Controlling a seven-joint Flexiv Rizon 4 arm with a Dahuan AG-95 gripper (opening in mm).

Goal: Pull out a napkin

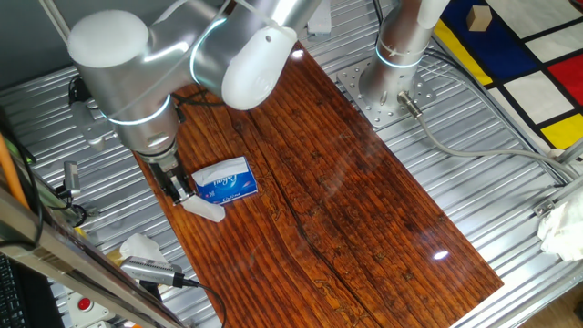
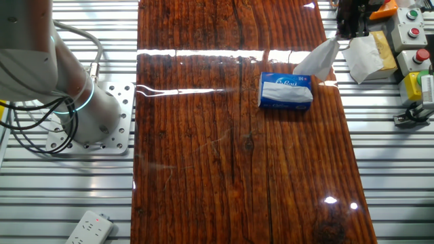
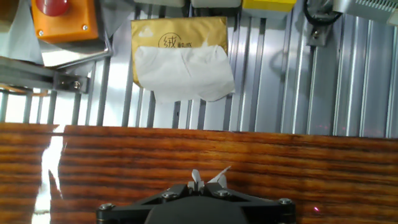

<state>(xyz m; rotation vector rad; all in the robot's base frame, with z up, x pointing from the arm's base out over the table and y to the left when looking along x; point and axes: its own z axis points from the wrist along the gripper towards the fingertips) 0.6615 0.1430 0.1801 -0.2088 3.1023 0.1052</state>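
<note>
Gripper pinching soft, crumpled napkin

Glossy dark wood board, ribbed matt metal table, soft white paper napkin, shiny blue plastic pack

You see a yellow tissue pack beside an orange button box, off the wooden board.

The napkin hangs right under the gripper. Tissue pack sits just beside the gripper on the table.
</note>
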